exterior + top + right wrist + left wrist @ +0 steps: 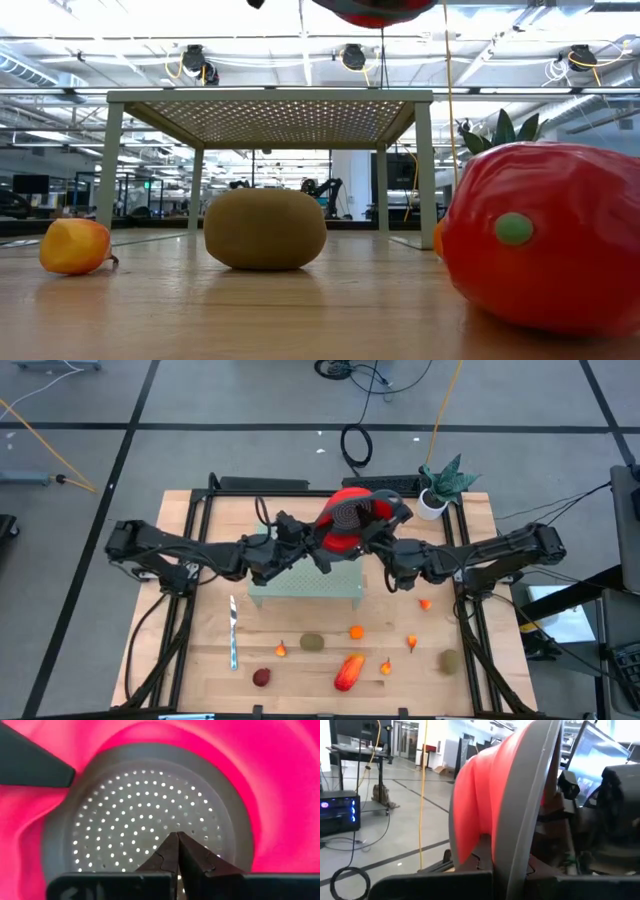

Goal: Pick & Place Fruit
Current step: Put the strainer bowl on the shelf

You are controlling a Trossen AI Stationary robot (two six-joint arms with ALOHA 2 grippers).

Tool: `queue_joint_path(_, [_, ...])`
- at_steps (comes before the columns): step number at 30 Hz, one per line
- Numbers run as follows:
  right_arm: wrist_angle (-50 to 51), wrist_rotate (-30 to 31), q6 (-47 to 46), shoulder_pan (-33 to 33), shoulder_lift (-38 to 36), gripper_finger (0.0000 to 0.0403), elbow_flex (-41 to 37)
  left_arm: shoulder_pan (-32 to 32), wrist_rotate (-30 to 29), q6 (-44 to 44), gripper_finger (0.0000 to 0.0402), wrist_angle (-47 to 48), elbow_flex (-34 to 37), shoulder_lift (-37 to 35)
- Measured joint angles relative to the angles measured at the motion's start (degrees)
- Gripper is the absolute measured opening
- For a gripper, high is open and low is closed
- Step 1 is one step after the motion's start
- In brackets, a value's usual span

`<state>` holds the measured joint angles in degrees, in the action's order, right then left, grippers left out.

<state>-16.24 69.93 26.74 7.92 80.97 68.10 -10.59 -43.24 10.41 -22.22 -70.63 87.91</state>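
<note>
Nearest the low camera, the large red-orange fruit (545,240) lies on the wooden table (190,660), with a brown-green oval (265,229) and a small orange piece (75,246) between it and the perforated stand (305,582). Above the stand's far edge, both arms hold up the red bowl (348,520), tilted: the left gripper (312,548) is clamped on its grey rim, the right gripper (176,851) has its jaws together inside against the perforated base. Every visible fruit sits on the table, in front of the stand; apparently none is placed yet.
</note>
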Motion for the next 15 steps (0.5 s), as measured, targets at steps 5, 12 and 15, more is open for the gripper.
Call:
queue_joint_path(5, [0.0,4.3,4.1,-0.3,2.1,0.0,-0.1,-0.1,1.2,-0.2,0.0001,-0.7,0.0,0.5])
queue_joint_path(12, [-0.3,3.2,4.1,-2.3,2.5,0.0,0.0,-0.9,1.3,0.8,0.0002,-0.6,0.0,0.5])
queue_joint_path(15, [-1.1,2.6,5.2,-3.7,2.5,0.0,0.0,-1.1,1.1,1.4,0.0002,-0.8,0.0,0.5])
